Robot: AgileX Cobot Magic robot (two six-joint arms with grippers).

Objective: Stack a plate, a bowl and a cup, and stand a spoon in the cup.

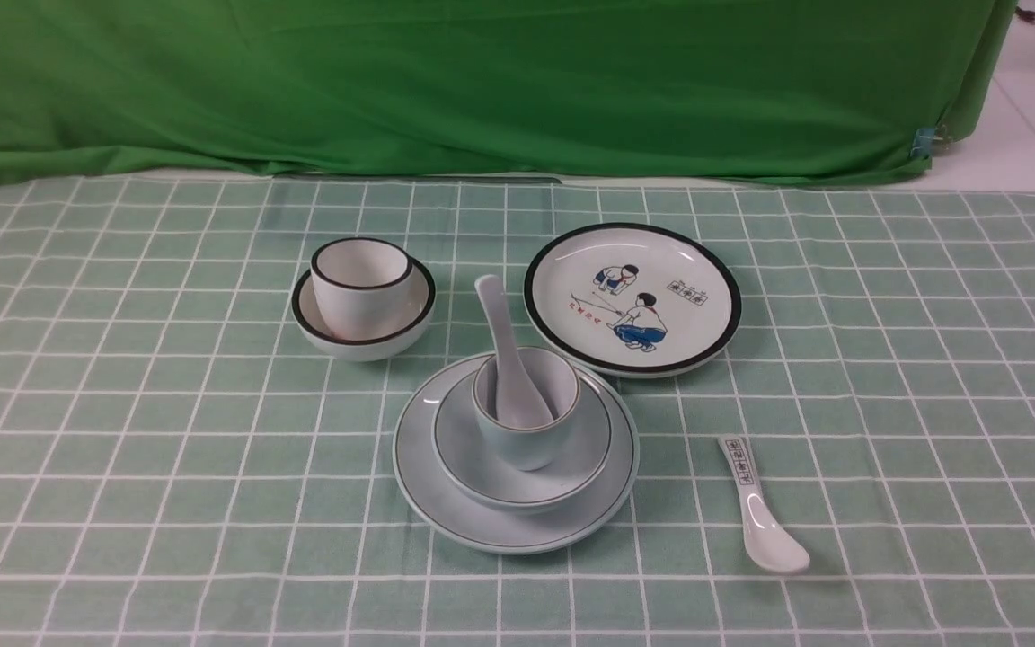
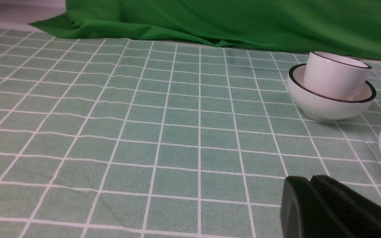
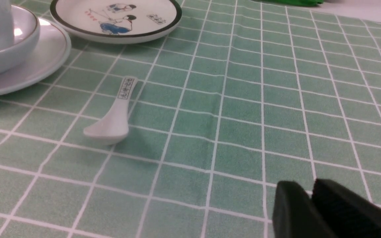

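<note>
The plate (image 1: 446, 503) lies at lower centre of the front view on the worktop (image 1: 122, 449), carrying the bowl (image 1: 571, 458), which carries the cup (image 1: 531, 445). The spoon (image 1: 504, 350) stands in the cup, bowl end down, handle rising toward the upper left. The stack is well apart from both grippers. The left gripper (image 2: 309, 188) is closed and empty. The right gripper (image 3: 311, 193) holds nothing; its jaws look almost together, so its state is unclear.
</note>
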